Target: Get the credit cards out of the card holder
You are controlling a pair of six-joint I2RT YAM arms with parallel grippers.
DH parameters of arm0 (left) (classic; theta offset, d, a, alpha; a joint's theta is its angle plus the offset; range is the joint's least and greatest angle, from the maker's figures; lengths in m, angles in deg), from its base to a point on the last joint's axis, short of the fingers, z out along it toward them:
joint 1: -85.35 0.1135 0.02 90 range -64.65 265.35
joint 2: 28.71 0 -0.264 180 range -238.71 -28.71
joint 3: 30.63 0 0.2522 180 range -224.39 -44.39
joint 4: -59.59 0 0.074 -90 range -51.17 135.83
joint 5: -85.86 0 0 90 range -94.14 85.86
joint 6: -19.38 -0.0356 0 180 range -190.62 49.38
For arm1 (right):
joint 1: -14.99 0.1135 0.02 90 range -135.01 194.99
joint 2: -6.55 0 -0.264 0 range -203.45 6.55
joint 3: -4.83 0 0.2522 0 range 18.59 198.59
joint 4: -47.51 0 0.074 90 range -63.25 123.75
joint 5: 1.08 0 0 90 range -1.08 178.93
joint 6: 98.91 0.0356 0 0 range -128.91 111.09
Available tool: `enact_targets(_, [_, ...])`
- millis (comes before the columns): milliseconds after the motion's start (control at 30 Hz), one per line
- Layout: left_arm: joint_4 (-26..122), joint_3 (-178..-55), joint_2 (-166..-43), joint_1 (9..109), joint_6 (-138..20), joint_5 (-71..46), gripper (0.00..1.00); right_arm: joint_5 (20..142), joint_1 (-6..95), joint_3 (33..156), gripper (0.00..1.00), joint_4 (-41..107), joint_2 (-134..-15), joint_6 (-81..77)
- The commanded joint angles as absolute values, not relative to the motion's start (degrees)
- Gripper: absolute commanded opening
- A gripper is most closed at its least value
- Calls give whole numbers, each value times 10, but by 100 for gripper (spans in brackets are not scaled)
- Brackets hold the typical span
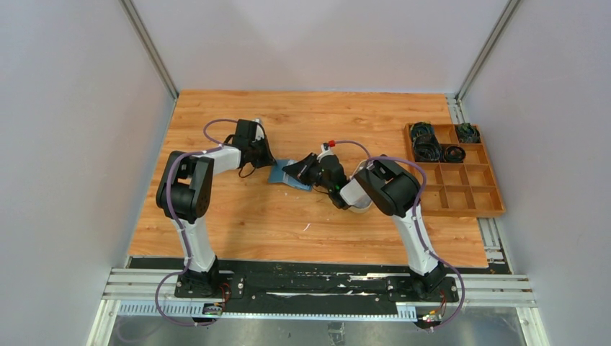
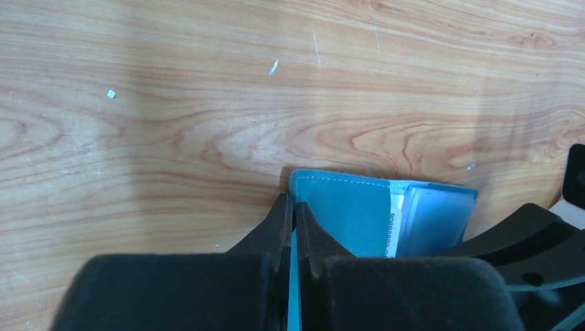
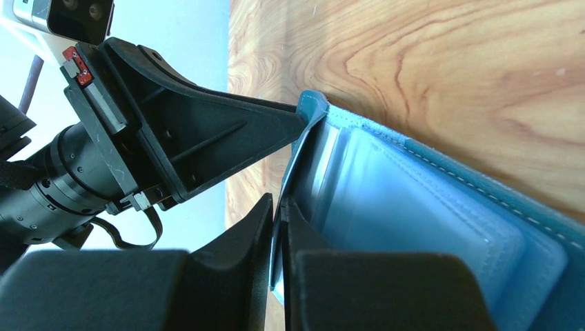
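The teal-blue card holder (image 1: 287, 176) lies open on the wooden table between my two grippers. My left gripper (image 1: 271, 166) is shut on one cover edge (image 2: 294, 205). My right gripper (image 1: 295, 171) is shut on a thin flap of the opposite side (image 3: 279, 204). In the left wrist view the card holder (image 2: 348, 214) shows a whitish credit card (image 2: 394, 226) with printed digits, tucked beside a clear sleeve (image 2: 434, 221). In the right wrist view the card holder's clear sleeves (image 3: 414, 207) stand fanned open. The left gripper's fingers (image 3: 227, 131) pinch its far corner. No black card shows.
A wooden compartment tray (image 1: 468, 194) stands at the right, with black cables (image 1: 426, 143) in its far cells. A pale round object (image 1: 360, 208) is partly hidden under the right arm. Grey walls enclose the table on three sides.
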State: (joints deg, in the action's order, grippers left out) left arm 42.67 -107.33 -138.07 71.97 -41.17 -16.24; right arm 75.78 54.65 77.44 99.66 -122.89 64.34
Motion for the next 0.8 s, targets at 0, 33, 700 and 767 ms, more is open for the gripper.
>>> enact_targets(0, [321, -1043, -1414, 716, -428, -128, 0, 765, 536, 746, 8, 969, -1231, 626])
enact_targets(33, [322, -1044, -1414, 716, -429, -128, 0, 764, 535, 746, 8, 969, -1231, 626])
enact_targets(700, [329, -1046, -1416, 716, -425, -127, 0, 727, 490, 702, 0, 863, -1139, 613])
enact_targets(767, [330, -1047, -1417, 716, -425, -128, 0, 724, 491, 701, 0, 846, -1134, 607])
